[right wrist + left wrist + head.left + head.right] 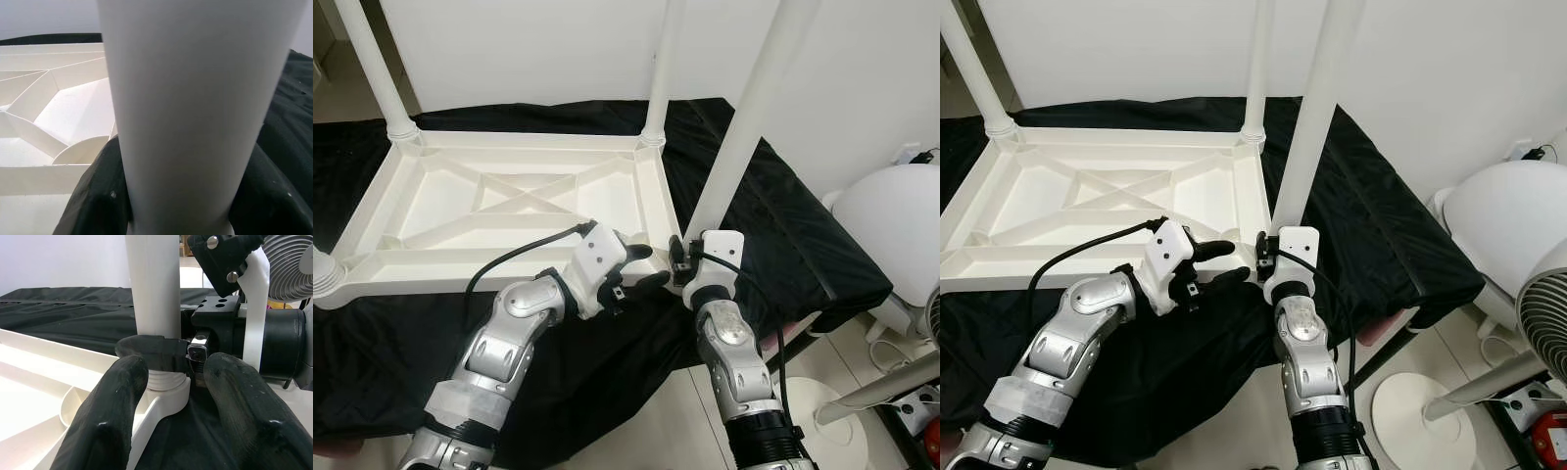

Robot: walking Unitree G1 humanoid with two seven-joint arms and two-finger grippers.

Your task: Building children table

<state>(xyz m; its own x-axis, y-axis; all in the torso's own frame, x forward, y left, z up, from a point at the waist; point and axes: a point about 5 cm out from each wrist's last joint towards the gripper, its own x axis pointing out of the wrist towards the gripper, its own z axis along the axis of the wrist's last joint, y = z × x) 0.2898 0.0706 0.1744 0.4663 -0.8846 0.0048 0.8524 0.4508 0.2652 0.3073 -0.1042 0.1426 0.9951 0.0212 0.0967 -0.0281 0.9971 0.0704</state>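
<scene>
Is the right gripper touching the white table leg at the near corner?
Touching. In the right wrist view the right gripper has both black fingers pressed against the table leg.

No text, label, brand, number or sign can be read anywhere in these pictures.
</scene>
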